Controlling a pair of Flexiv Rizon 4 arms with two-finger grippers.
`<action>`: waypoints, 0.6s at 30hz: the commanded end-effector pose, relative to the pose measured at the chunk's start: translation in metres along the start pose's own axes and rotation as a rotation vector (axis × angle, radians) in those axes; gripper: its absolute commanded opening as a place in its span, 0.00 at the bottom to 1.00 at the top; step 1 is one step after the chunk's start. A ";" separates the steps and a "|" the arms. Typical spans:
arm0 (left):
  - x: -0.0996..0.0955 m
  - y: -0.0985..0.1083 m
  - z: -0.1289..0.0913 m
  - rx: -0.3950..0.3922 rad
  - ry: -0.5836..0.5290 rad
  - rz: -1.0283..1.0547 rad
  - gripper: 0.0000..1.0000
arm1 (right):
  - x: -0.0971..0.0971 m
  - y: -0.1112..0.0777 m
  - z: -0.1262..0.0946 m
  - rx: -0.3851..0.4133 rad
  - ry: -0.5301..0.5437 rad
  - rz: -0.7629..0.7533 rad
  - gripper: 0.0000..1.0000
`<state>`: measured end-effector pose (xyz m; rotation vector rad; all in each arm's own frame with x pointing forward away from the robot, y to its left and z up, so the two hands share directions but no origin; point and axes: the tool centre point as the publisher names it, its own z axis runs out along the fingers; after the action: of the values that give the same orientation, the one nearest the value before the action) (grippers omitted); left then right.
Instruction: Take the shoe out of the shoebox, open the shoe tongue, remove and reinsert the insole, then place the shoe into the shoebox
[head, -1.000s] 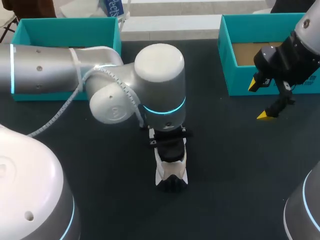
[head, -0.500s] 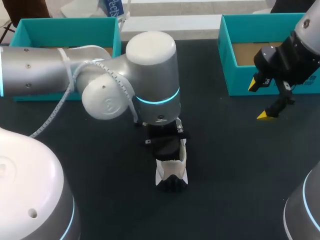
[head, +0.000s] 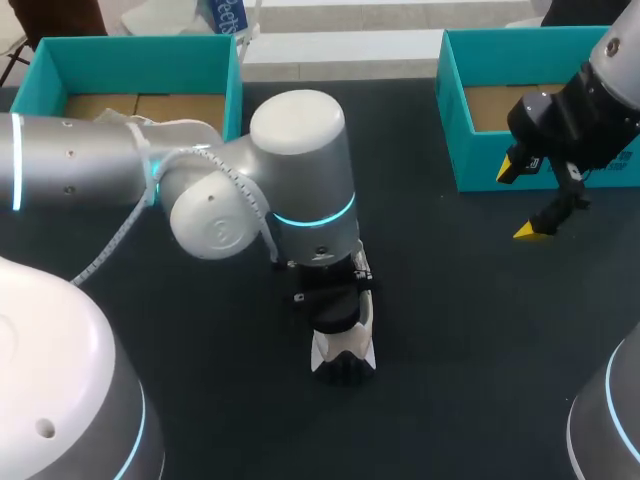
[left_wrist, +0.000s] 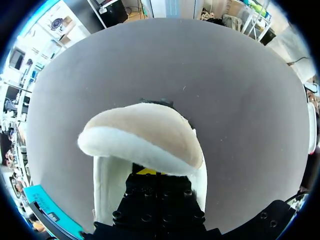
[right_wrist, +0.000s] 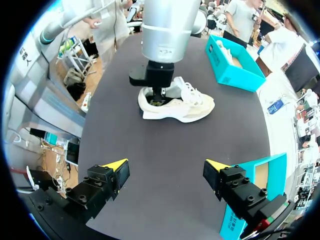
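1. The white low-top fabric shoe (head: 345, 345) lies on the dark table (head: 450, 330) at frame centre.
2. The left gripper (right_wrist: 159, 97) sits in the shoe's opening; I cannot tell whether it grips anything.
3. The right gripper (head: 520, 200) hangs spread wide and empty at the upper right, beside the teal cardboard shoebox (head: 455, 120).

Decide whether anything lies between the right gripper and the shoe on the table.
Nothing visible lies on the table between the right gripper and the shoe. The left gripper, though, is down in the shoe's heel opening, so that end is taken.
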<state>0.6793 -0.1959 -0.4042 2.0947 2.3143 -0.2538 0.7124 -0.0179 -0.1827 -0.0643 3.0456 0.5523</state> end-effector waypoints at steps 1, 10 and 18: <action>0.000 0.003 -0.003 -0.008 -0.003 0.006 0.00 | -0.002 0.000 0.001 0.002 0.002 0.000 1.00; -0.006 -0.002 -0.020 -0.001 -0.032 0.040 0.00 | -0.002 0.000 0.001 0.002 0.002 0.000 1.00; -0.017 -0.009 -0.001 0.022 -0.028 0.053 0.00 | -0.002 0.000 0.001 0.002 0.002 0.000 1.00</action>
<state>0.6719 -0.2050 -0.3871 2.1393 2.2428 -0.3073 0.7124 -0.0178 -0.1828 -0.0643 3.0456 0.5525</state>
